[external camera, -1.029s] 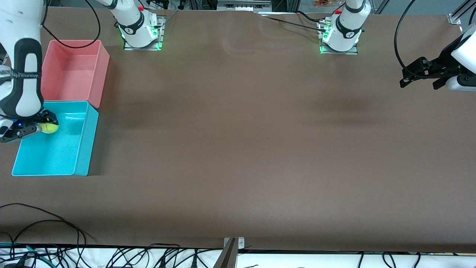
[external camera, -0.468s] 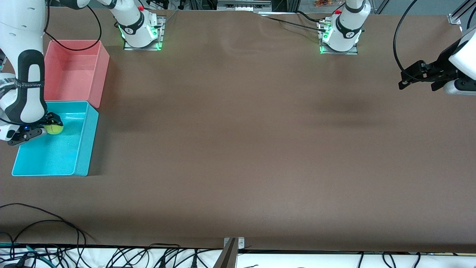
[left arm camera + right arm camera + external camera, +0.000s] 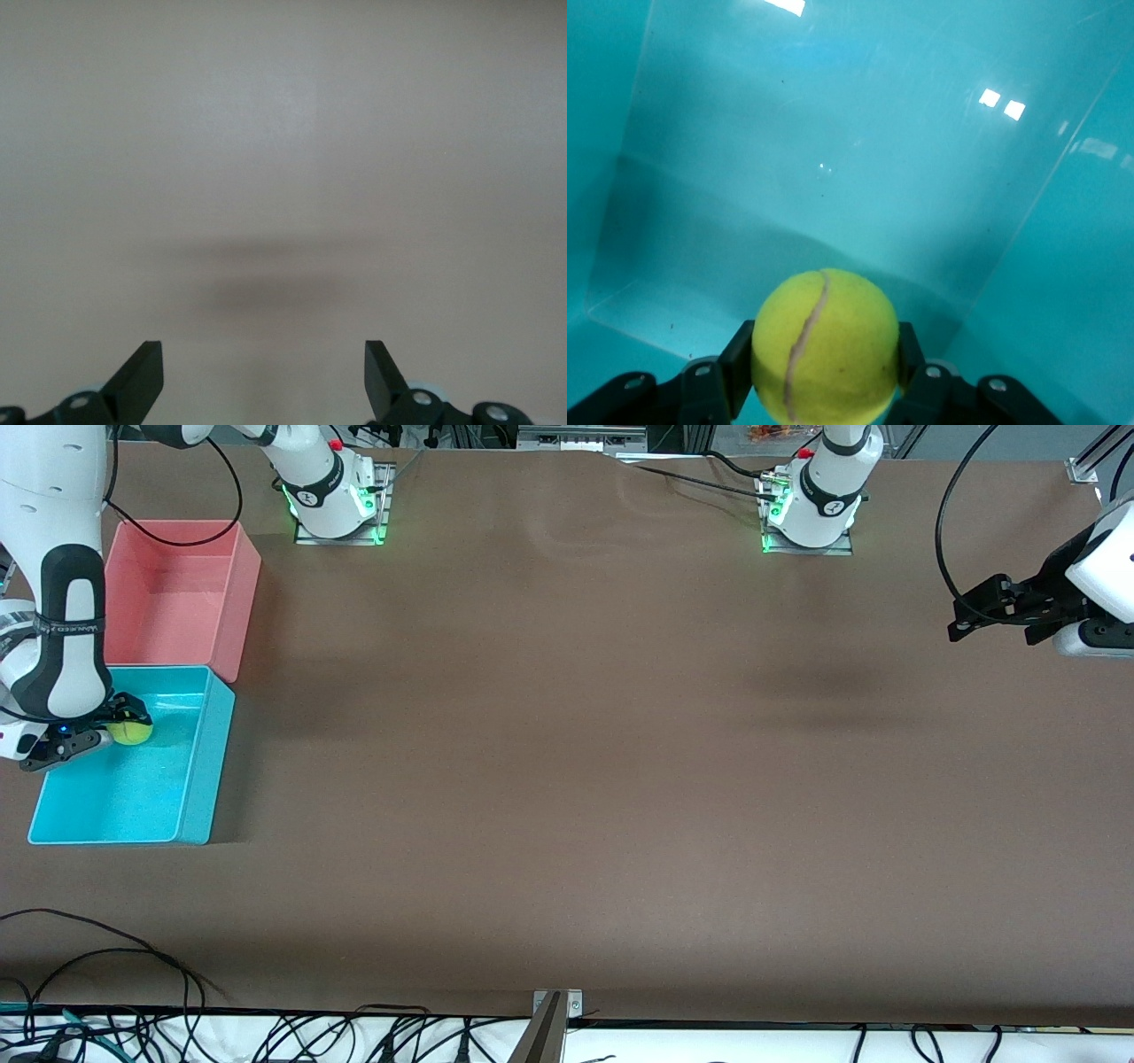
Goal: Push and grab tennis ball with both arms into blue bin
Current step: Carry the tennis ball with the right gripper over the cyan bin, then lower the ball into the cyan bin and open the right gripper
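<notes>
The yellow-green tennis ball (image 3: 131,731) (image 3: 824,345) hangs over the inside of the blue bin (image 3: 197,779), near the end of the bin next to the pink tub. My right gripper (image 3: 122,724) (image 3: 824,354) is shut on the ball, one finger pressed to each side. The right wrist view shows the bin's floor and walls (image 3: 833,159) below the ball. My left gripper (image 3: 966,615) (image 3: 264,367) waits open and empty above bare table at the left arm's end.
A pink tub (image 3: 239,593) stands against the blue bin, farther from the front camera. Both arm bases (image 3: 332,500) (image 3: 811,509) sit along the table's edge farthest from the front camera. Loose black cables (image 3: 106,948) lie at the front edge.
The right gripper carried the ball a little farther in over the blue bin, toward the table's middle. The left gripper drifted slightly lower in the front view and stayed open.
</notes>
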